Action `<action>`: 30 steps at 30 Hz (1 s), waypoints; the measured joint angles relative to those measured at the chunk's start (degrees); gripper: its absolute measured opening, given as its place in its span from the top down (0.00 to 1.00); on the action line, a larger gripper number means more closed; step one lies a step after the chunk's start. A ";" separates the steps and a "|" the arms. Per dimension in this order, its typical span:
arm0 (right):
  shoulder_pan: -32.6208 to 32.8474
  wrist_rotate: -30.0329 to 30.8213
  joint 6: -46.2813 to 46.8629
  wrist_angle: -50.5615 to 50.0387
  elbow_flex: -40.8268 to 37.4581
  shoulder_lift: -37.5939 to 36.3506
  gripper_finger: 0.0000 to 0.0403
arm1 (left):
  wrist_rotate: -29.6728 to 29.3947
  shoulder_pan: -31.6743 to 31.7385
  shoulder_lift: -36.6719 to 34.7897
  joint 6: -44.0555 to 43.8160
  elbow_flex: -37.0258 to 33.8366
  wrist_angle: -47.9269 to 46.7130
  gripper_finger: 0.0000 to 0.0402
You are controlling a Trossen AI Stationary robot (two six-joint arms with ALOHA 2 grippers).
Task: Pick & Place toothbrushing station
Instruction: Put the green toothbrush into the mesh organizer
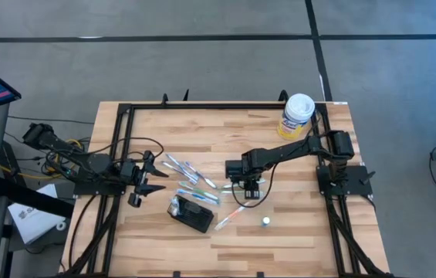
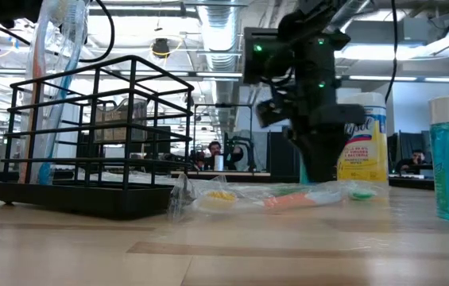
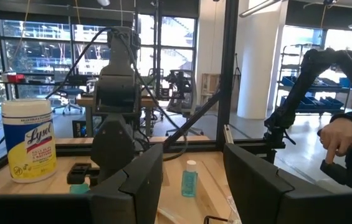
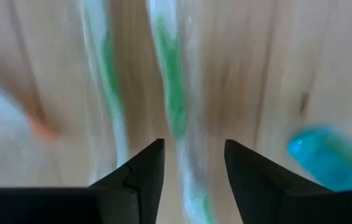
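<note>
From above, a wooden tabletop on grey floor; the right end effector hangs spread, gripping nothing, over wrapped toothbrushes. The black toothbrushing station lies beside the left end effector, also spread and empty. Low down, an office shows behind. The right wrist view shows a green toothbrush under parted fingers.

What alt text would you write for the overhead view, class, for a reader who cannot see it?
Overhead view of a wooden table: the right gripper, open, points down over wrapped toothbrushes scattered mid-table, beside a small black holder. The left gripper waits open at the left edge; a wipes canister stands at the far right corner.
</note>
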 joint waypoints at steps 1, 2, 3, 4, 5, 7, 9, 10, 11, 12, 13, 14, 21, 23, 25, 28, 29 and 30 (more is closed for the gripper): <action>0.00 -0.46 0.02 0.34 0.02 0.15 0.61 | 0.00 0.00 0.00 0.00 0.00 0.04 0.59; 0.00 -0.15 -0.17 1.02 0.30 0.62 0.62 | 0.02 0.00 0.00 0.00 0.00 0.02 0.59; 0.00 0.42 -0.63 1.06 0.29 0.75 0.62 | 0.02 0.00 0.00 0.00 0.00 0.00 0.59; 0.00 0.42 -0.70 0.41 0.19 0.75 0.63 | 0.02 0.00 0.00 0.00 0.00 0.04 0.59; 0.00 0.73 -0.84 0.70 0.13 0.73 0.64 | 0.02 0.00 0.00 0.00 0.00 0.02 0.59; 0.00 1.76 -0.86 1.30 0.13 0.78 0.65 | 0.02 0.00 0.00 0.00 0.00 0.01 0.59; 0.00 2.14 -0.87 0.73 0.04 0.78 0.68 | 0.02 0.00 0.00 0.00 0.00 0.02 0.59; 0.00 2.15 -0.86 0.90 0.05 0.78 0.70 | 0.02 -0.02 0.02 0.00 0.00 0.00 0.59; 0.00 2.13 -0.86 0.89 0.07 0.78 0.72 | 0.02 0.00 0.00 0.00 0.00 0.01 0.59; 0.00 2.13 -0.86 0.74 0.07 0.78 0.75 | 0.02 0.00 0.00 0.00 0.00 0.02 0.59; 0.00 2.10 -0.88 0.71 0.07 0.78 0.78 | 0.02 0.00 0.00 0.00 0.00 0.01 0.59; 0.00 1.99 -0.87 0.75 0.07 0.77 0.81 | 0.02 0.00 0.00 0.00 0.00 0.00 0.59; 0.00 1.95 -0.90 -0.16 0.07 0.76 0.97 | 0.02 0.00 0.00 0.00 0.00 0.01 0.59; 0.00 1.96 -0.88 -0.77 0.07 0.74 0.98 | 0.02 -0.01 0.00 0.00 0.00 0.02 0.59; 0.00 1.94 -0.90 -0.73 0.07 0.74 0.99 | 0.02 0.00 0.00 0.00 0.00 0.02 0.59; 0.03 1.71 -0.86 -1.45 0.47 0.74 0.99 | 0.02 0.00 0.00 0.00 0.00 0.02 0.59; 0.12 1.65 -0.87 -2.34 0.86 0.74 1.00 | 0.02 0.00 0.00 0.00 0.00 0.02 0.59; 0.27 1.67 -0.88 -2.93 1.21 0.65 1.00 | 0.02 0.00 0.00 0.00 0.00 0.04 0.59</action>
